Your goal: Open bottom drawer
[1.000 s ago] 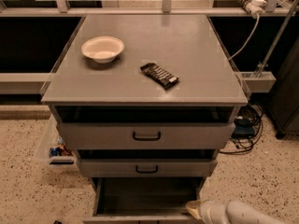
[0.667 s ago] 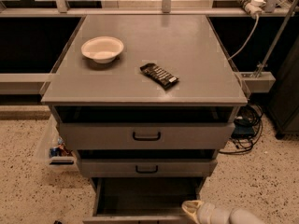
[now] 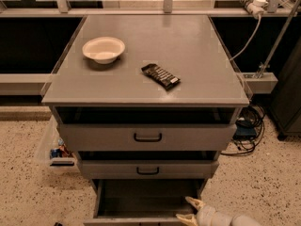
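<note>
Grey metal is filling most of the frame: the table [image 3: 188,55] is standing in the centre. Below its top, the top drawer [image 3: 103,138] and the middle drawer [image 3: 103,169] are sitting pushed in, each black loop handle untouched.

At the bottom centre of the frame, the bottom drawer [image 3: 141,199] is standing pulled well out. Its dark, bare floor is showing, and its front and handle are running off the lower edge. Over the last second it is not looking any further out than it was.

What is changing is the gripper [image 3: 188,210]. It is edging leftward along the bottom edge from the lower right, and is now hovering over the drawer's front right corner. The jaws are standing parted in a V, with nothing visibly held between them. Whether a tip is touching the drawer rim I cannot tell.

For the task, this is reading as the pull being essentially over. The drawer is already open, and the gripper seems to be drifting free of it rather than dragging it.

Up on the table, the white bowl [image 3: 103,49] at upper left and the dark snack bar [image 3: 161,76] near the middle are lying well apart, and neither is shifting.
</note>
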`<state>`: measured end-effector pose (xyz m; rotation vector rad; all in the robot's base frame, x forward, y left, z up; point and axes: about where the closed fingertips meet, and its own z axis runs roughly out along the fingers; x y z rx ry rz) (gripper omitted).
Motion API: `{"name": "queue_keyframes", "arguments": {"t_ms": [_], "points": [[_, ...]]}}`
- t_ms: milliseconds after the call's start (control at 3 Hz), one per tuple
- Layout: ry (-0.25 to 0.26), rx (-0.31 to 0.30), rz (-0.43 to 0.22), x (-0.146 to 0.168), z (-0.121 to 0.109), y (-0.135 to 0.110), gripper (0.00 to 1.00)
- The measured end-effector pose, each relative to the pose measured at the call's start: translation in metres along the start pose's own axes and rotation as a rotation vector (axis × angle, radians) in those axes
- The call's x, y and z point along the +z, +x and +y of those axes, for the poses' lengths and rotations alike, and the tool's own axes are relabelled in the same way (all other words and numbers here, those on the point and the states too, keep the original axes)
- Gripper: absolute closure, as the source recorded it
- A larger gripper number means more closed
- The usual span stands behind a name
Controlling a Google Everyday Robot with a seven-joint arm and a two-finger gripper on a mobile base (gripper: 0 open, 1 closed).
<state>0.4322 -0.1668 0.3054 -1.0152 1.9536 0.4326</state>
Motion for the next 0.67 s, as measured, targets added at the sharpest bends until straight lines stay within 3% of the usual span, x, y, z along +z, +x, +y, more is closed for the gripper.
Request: {"name": "queue_keyframes", "arguments": {"t_ms": [333,667], "points": [[0.0,0.0,0.0,0.0,0.0,0.0,0.0],[0.0,0.0,0.0,0.0001,0.0001,0.0,0.0]]}}
